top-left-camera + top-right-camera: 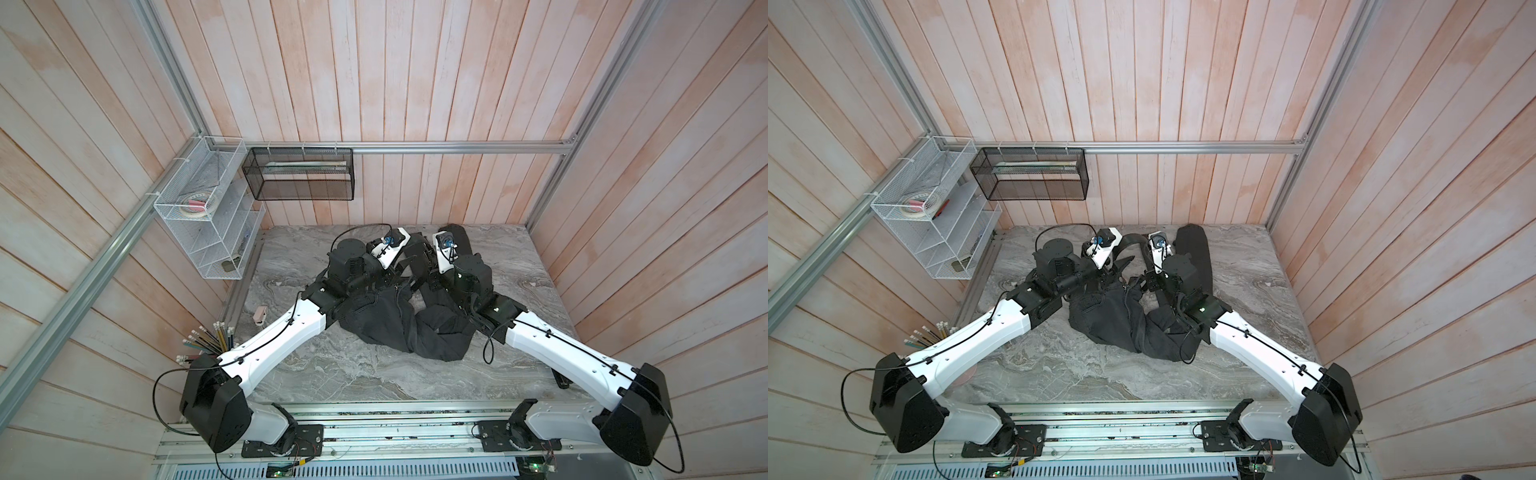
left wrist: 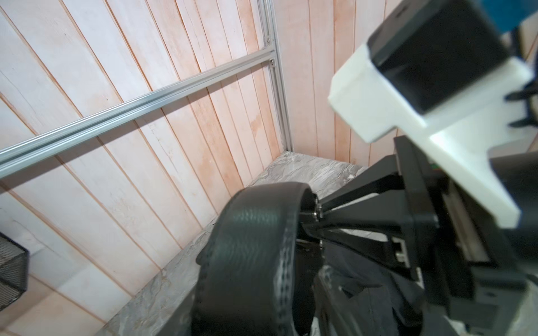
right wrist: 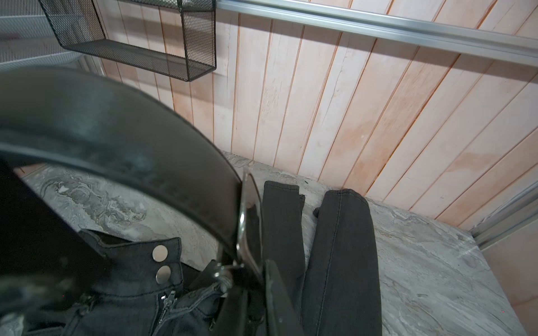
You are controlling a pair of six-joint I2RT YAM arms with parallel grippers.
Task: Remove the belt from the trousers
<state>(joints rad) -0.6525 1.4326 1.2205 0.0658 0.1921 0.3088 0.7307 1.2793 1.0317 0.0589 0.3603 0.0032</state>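
The black trousers (image 1: 386,320) lie bunched mid-table, their legs (image 3: 340,247) stretched toward the back wall. The open waist with two metal buttons (image 3: 160,253) sits near both grippers. The belt (image 3: 116,139), a wide black strap, arches up over the waist (image 1: 1133,240). My right gripper (image 3: 256,279) is shut on the belt beside its shiny buckle (image 3: 250,221); the left wrist view shows its fingertips (image 2: 318,209) pinching the strap's end. My left gripper (image 1: 1121,266) stands open, and the strap (image 2: 247,247) runs loose between its blurred jaws.
A black mesh basket (image 1: 299,174) and a white wire rack (image 1: 199,208) hang on the back-left walls. Pencils (image 1: 208,336) stick up at the table's left edge beside a small pink object (image 1: 259,313). The wooden back wall stands close behind the grippers.
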